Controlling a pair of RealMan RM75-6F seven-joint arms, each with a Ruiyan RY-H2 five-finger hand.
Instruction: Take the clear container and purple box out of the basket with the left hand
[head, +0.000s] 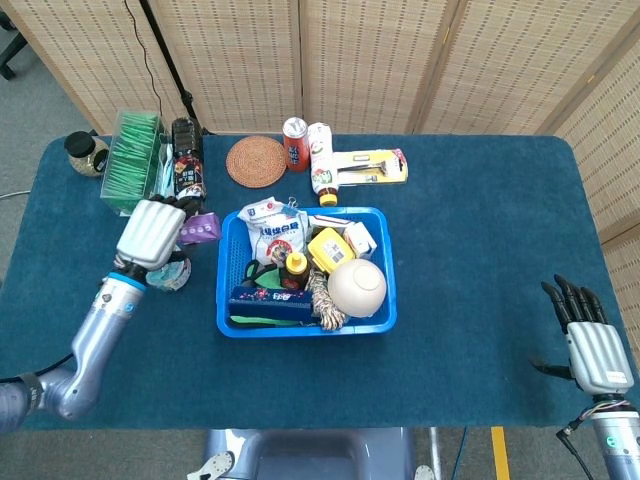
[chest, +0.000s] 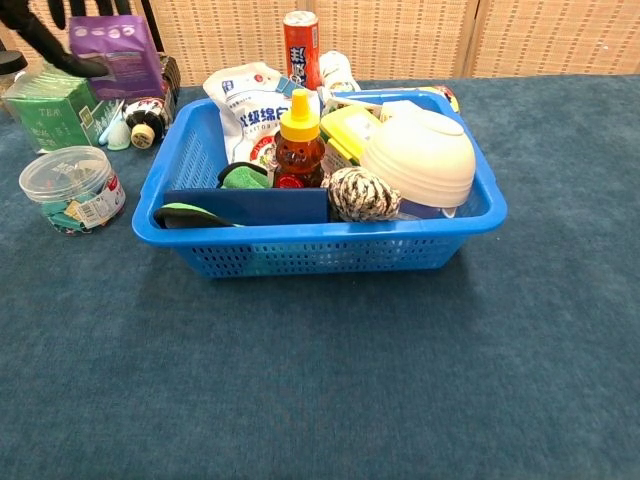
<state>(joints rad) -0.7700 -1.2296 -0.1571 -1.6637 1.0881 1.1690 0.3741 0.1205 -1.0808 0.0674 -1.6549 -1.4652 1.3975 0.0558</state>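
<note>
Purple cardboard box (head: 201, 228), clamped in the left hand's (head: 152, 232) fingers, hangs left of the blue plastic basket (head: 225, 285), above the clear round container (chest: 72, 189)

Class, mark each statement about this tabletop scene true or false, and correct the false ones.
1. The left hand holds the purple box clear of the blue basket. True.
2. The clear container lies inside the basket. False: it stands on the table, left of the basket.
3. The right hand grips the white bowl. False: it holds nothing, far from the basket.
4. A honey bottle with a yellow cap stands in the basket. True.
</note>
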